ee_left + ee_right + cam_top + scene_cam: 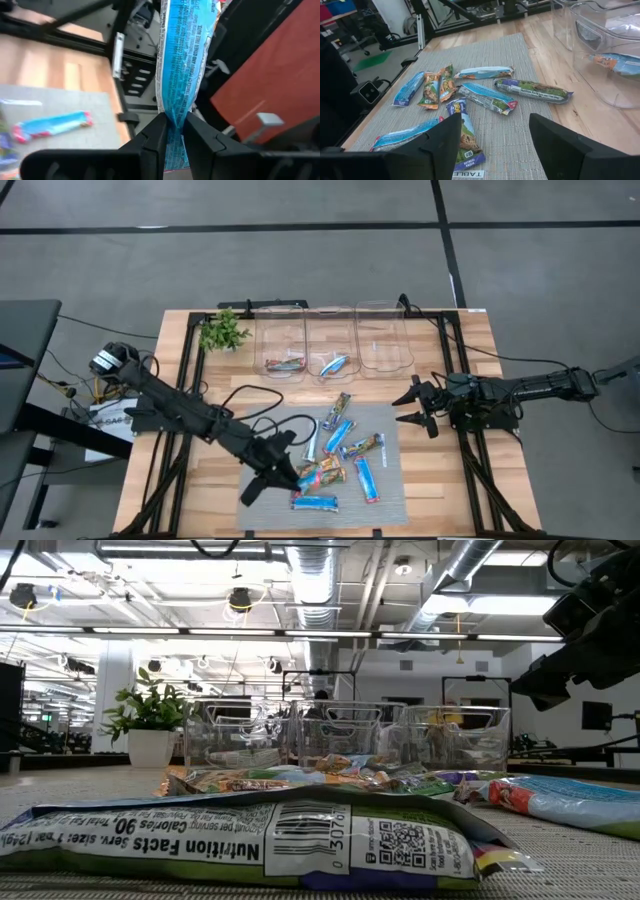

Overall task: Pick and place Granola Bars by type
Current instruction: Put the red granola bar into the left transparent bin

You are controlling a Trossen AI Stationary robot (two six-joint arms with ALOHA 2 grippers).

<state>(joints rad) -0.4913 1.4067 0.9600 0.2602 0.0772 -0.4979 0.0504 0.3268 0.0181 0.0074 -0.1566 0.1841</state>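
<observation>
Nearest the low camera lies a silver-white granola bar on the grey mat, its nutrition panel facing out, with more bars scattered behind it. At the left, the left end effector is clenched on a bright blue bar, pinching one end of the wrapper so the rest stands away from the fingers; in the high view it sits over the mat's left half, close to the loose bars that still lie in a cluster at mid-mat. The grip is my worry: foil held by a thin end could slip or swing on the carry, and the bar might drop short of the bins or land in the wrong one. The arm's path to the back of the bench also passes over the cluster, so a low sweep could scatter bars off the mat. Along the back edge stand a small green plant and three clear bins: the left bin holds an orange-toned bar, the middle bin a blue-and-silver one, and the right bin seems to hold nothing I can make out. Bin rims stand upright, so release must come from above. At the right, the right end effector waits released beside the mat's right edge, near the right bin, leaving open wood around it.
</observation>
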